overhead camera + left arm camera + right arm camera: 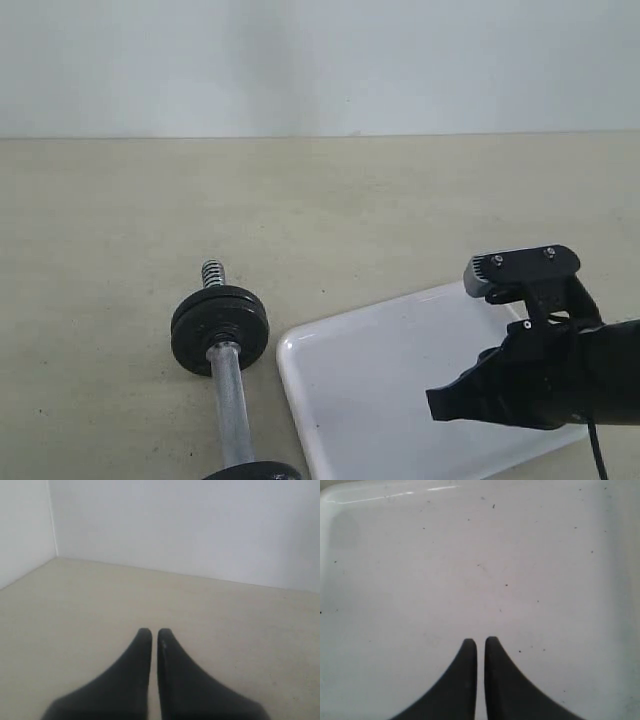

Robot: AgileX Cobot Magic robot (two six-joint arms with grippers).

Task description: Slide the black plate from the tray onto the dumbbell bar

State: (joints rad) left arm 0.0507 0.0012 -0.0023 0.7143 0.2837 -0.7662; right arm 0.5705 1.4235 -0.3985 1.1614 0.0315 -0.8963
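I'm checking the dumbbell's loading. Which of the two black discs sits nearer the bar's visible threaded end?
The black plate fully in view, next to the threaded tip of the dumbbell bar. The other disc is a sliver at the picture's bottom edge.

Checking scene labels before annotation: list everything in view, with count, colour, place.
dumbbell bar: 1, chrome, on the table, left of the tray
black plate: 2, black, one on the bar near its far threaded end, another cut off at the bar's near end
tray: 1, glossy white, right of the bar
table: 1, beige
wall: 1, white, behind the table
right fingers: 2, black, shut, above the tray
left fingers: 2, black, shut, above bare table
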